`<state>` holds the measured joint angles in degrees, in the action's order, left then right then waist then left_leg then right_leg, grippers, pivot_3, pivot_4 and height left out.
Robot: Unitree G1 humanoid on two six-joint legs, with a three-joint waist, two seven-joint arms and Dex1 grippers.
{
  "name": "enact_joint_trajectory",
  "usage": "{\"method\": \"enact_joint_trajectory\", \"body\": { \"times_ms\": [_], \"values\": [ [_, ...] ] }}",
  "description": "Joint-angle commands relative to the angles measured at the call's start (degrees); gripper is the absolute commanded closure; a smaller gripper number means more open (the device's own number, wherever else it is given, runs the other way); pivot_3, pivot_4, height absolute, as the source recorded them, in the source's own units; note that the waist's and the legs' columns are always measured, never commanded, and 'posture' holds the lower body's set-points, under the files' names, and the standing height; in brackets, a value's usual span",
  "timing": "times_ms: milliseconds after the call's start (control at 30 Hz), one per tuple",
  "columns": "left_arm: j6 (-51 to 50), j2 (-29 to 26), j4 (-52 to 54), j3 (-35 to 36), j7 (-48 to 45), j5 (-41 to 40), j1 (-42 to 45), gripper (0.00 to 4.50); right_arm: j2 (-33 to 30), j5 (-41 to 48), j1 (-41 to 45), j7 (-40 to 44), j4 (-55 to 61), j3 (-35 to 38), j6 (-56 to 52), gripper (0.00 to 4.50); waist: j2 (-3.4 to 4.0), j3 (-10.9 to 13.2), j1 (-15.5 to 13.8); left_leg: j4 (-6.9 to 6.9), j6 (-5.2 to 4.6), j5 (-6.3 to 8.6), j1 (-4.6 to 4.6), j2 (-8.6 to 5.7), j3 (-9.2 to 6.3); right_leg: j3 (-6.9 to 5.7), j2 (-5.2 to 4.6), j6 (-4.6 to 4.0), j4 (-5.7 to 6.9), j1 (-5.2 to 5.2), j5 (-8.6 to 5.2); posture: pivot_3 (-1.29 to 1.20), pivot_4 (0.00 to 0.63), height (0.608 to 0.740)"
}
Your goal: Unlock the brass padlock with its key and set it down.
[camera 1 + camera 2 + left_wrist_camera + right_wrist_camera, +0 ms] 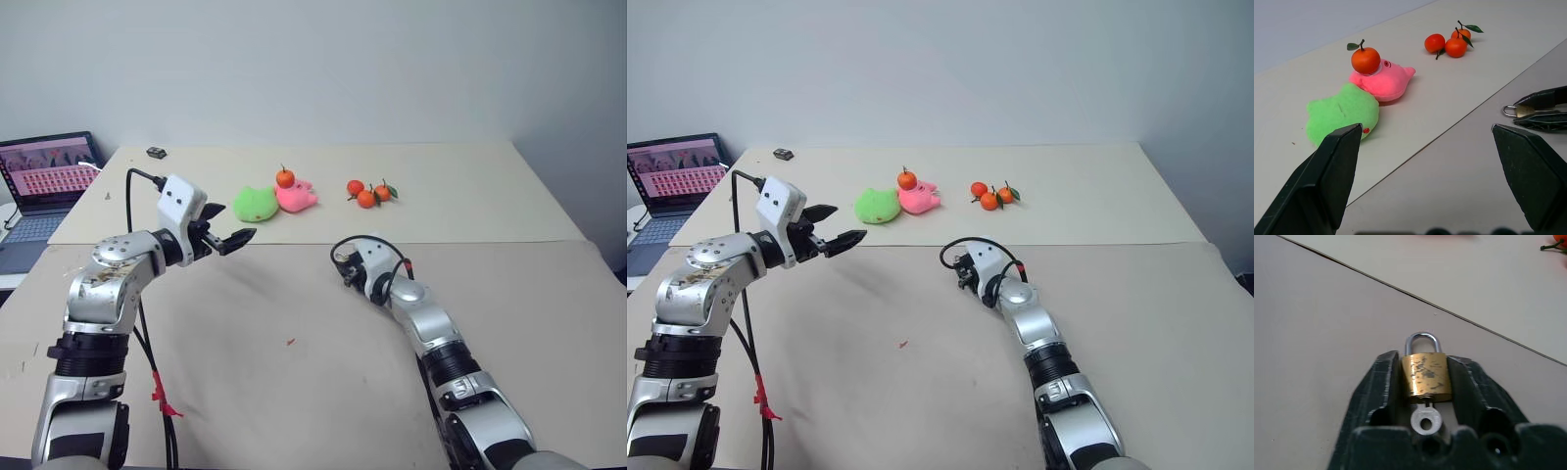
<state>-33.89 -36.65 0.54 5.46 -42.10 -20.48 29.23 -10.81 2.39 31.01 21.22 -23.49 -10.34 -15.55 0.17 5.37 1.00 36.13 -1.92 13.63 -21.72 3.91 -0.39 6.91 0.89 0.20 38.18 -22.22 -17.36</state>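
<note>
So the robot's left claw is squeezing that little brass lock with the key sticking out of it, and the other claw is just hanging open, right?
Not quite: the right claw is the one closed on the brass padlock, with the key in its base, as the right wrist view shows. The left claw is the one hanging open.

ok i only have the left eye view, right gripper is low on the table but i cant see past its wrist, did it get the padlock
Observer: Yes. In the right wrist view the right gripper is closed on the brass padlock, one finger on each side of the body.
Operator: where's the key
Observer: The key sits in the keyhole at the padlock's bottom, its round silver head pointing back toward the wrist.
Operator: shackle popped yet
Observer: No, the shackle looks closed, both legs down in the body.
Operator: and the left
Observer: The left gripper is open and holds nothing, raised over the table.
</note>
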Motion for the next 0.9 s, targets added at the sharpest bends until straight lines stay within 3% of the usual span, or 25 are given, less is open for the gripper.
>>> {"method": "enact_joint_trajectory", "body": {
  "times_ms": [33, 233, 367, 600, 867, 900],
  "values": [
    [0.2, -0.8, 1.7, 1.5, 0.1, -0.6, 0.8, 0.00, -1.0, -0.5, -0.7, 2.1, 3.1, -0.1, -0.2, 3.59, 0.00, 0.0, 0.0, 0.00, 0.00, 0.00, -0.01, 0.00, 0.00, 0.00, 0.00, 0.00, 0.01, 0.00, 0.00, 0.00, 0.150, 0.660],
    [1.2, -2.1, 0.3, 2.2, -1.7, -0.6, 0.6, 0.00, -6.1, 0.8, -0.1, 14.3, 18.2, -4.8, -3.1, 3.59, 0.01, 0.0, 0.1, -0.03, 0.00, 0.00, -0.22, -0.01, -0.04, 0.00, -0.01, -0.01, 0.06, -0.07, 0.01, 0.00, 0.150, 0.660],
    [2.2, -2.8, -0.9, 1.4, -2.8, 0.0, 1.3, 0.00, -11.1, -3.9, 1.4, 25.2, 23.3, -14.5, 0.9, 3.59, 0.01, 0.0, 0.4, -0.07, -0.02, 0.01, -0.19, 0.00, -0.03, -0.02, 0.00, 0.01, -0.01, -0.03, 0.00, 0.00, 0.150, 0.660],
    [2.2, -1.7, 0.1, 0.4, -3.1, -0.3, 1.7, 0.00, -6.5, -9.3, 7.1, 29.8, 11.7, -22.7, 10.8, 3.59, -0.11, 0.0, 0.5, -0.10, -0.03, 0.02, 0.21, 0.01, -0.04, -0.05, 0.03, 0.15, -0.10, 0.04, -0.09, 0.00, 0.150, 0.660],
    [0.9, -1.2, 2.7, 0.1, -3.0, -0.8, 0.9, 0.00, -0.7, -10.1, 12.2, 33.2, -2.8, -23.1, 18.0, 3.59, -0.14, 0.0, 0.1, -0.06, 0.00, 0.00, 0.19, 0.02, -0.04, -0.07, 0.02, -0.02, 0.05, 0.02, 0.04, 0.00, 0.150, 0.660],
    [0.8, -1.1, 2.9, 0.1, -3.0, -0.9, 0.8, 0.00, -0.5, -10.1, 12.4, 33.4, -3.8, -22.7, 18.2, 3.09, -0.14, 0.0, 0.0, -0.07, -0.02, 0.01, 0.19, 0.02, -0.04, -0.08, 0.02, -0.02, 0.13, 0.02, 0.04, 0.00, 0.150, 0.660]
  ]
}}
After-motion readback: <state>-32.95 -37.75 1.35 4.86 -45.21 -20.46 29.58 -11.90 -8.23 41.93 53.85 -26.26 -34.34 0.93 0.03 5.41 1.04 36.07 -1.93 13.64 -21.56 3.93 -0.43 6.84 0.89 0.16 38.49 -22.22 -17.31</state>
